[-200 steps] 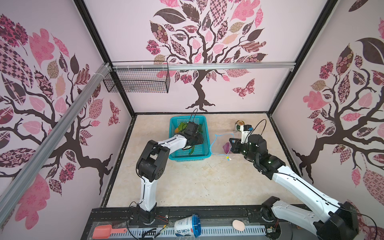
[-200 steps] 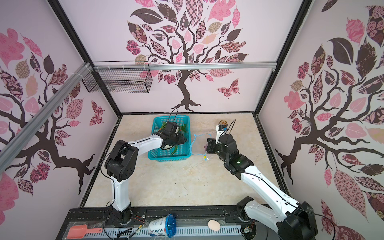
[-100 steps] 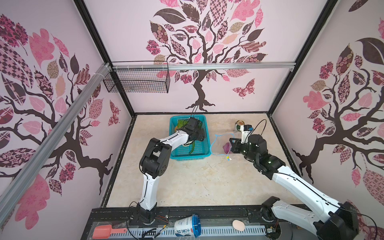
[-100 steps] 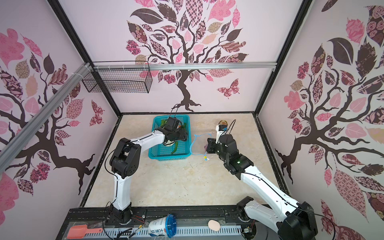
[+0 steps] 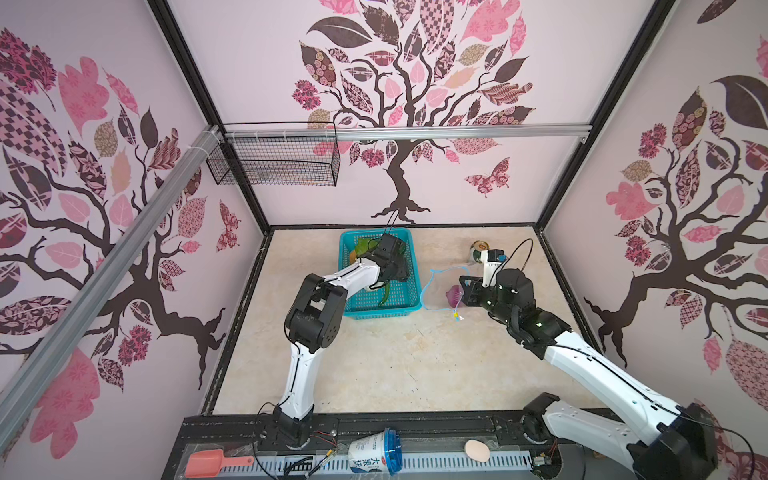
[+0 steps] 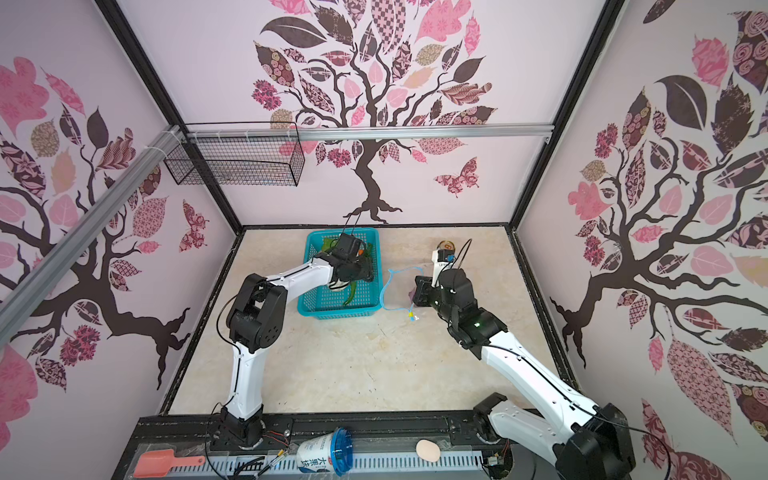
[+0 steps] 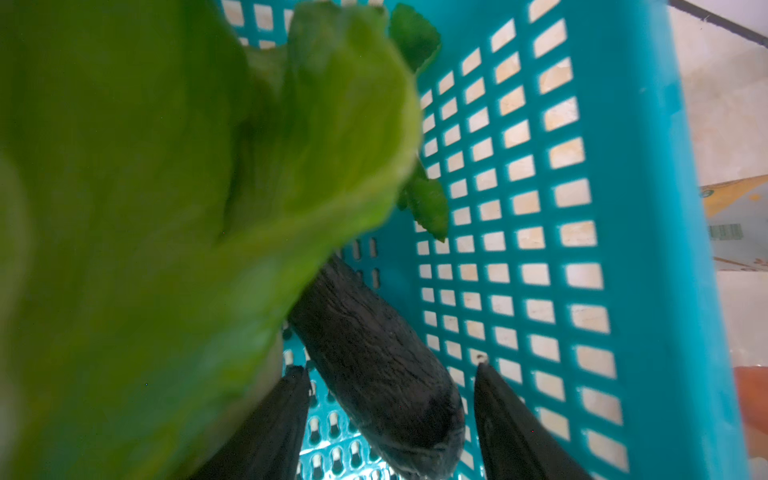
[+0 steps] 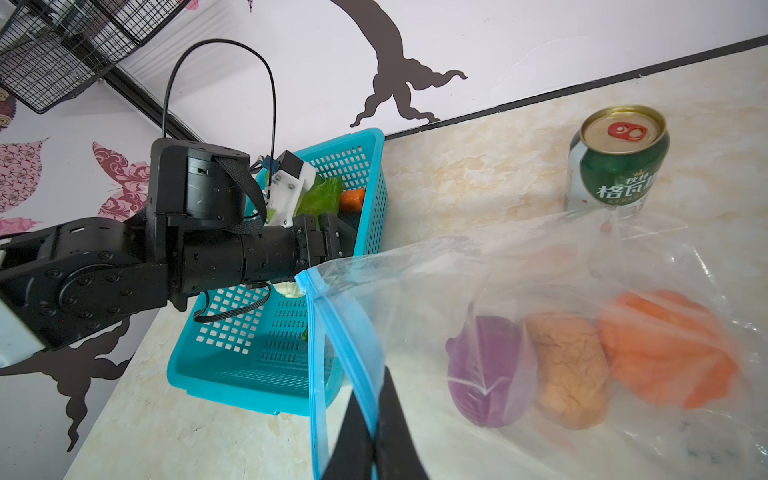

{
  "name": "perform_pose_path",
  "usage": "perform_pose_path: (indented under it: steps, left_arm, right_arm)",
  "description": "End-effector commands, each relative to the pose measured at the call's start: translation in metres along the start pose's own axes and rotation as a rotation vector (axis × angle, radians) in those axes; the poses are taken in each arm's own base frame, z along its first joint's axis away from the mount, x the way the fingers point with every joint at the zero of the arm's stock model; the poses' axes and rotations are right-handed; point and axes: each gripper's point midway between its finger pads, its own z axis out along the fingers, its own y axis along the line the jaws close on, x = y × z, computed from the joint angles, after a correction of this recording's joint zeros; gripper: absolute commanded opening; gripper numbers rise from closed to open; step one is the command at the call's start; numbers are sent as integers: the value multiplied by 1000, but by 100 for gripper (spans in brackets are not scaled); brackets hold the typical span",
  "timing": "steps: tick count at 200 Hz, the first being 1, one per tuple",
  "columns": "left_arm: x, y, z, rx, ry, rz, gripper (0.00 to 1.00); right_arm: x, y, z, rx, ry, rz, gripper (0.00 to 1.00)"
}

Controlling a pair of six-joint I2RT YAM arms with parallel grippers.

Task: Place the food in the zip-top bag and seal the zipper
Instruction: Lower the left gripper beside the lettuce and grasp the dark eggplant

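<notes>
I see onion (image 8: pixel 486 370), potato (image 8: pixel 569 370), pumpkin (image 8: pixel 669 345) in zip-top bag (image 8: pixel 582 266); right gripper (image 8: pixel 370 388) pinches zipper (image 8: pixel 322 316), left gripper (image 7: pixel 392 365) spread around dark piece (image 7: pixel 353 316) in basket (image 7: pixel 644 208); cabbage (image 7: pixel 166 208), carrot (image 8: pixel 352 197) not bagged, seal undone

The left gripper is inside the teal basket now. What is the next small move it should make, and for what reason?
Probably close the left gripper on the dark piece: in the left wrist view its open fingers stand on either side of that piece in the basket, with a gap showing. The right gripper, shut on the zipper, holds the zip-top bag open at its mouth.
</notes>
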Motion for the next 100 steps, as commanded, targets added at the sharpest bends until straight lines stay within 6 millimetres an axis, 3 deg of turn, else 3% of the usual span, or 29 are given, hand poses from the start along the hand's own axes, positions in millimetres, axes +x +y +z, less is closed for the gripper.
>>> perform_pose_path:
  steps: [1, 74, 100]
  left_arm:
    - [13, 25, 3, -88, 30, 28, 63]
    - [22, 44, -17, -171, 43, 86, 60]
    - [20, 40, -15, -155, 39, 83, 61]
  right_arm:
    - [-7, 1, -7, 1, -29, -12, 0]
    - [-7, 3, -4, -5, -27, -15, 0]
    - [-6, 2, -3, -1, -25, -16, 0]
